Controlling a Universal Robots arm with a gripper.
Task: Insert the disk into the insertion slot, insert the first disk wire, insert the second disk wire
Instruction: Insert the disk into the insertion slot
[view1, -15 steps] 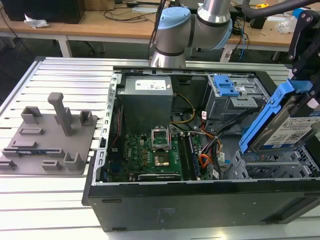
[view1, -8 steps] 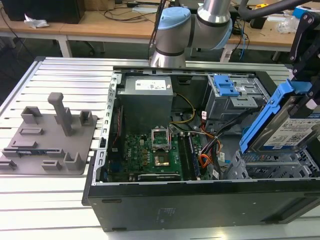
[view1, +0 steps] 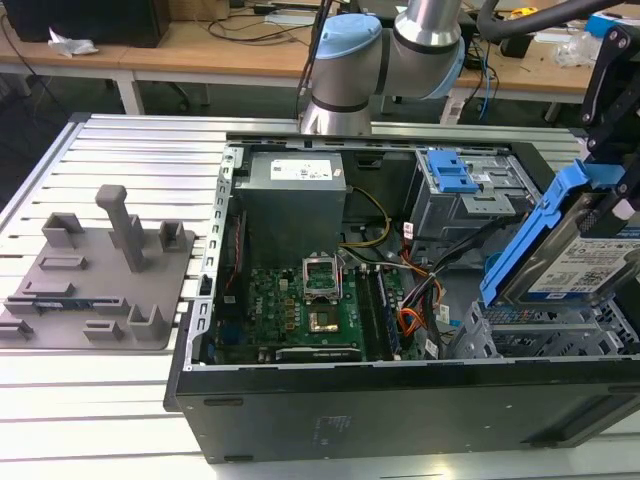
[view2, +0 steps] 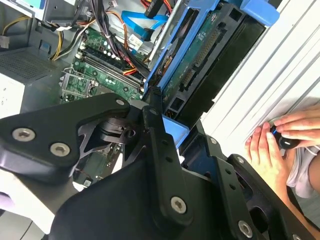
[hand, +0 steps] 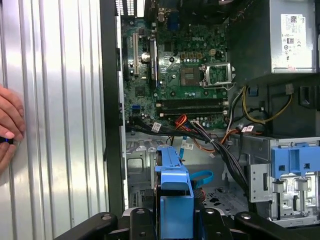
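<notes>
Jaws clamping disk (view1: 585, 265), tilted, hanging over slot (view1: 540, 335) near surface (view1: 100, 400) edge on exterior view's right; wires (view1: 410, 320) crowding slot's inner side, room open above.

Here's the arm (view1: 425, 30): brushed silver tubing, fat rounded joints (view1: 345, 50) capped in pale blue. At the pincer (view2: 167, 120) it's all matte black, with broad flat linkage plates (view2: 60, 135), rounded at the ends and studded with silver socket-head screws (view2: 178, 204).
</notes>
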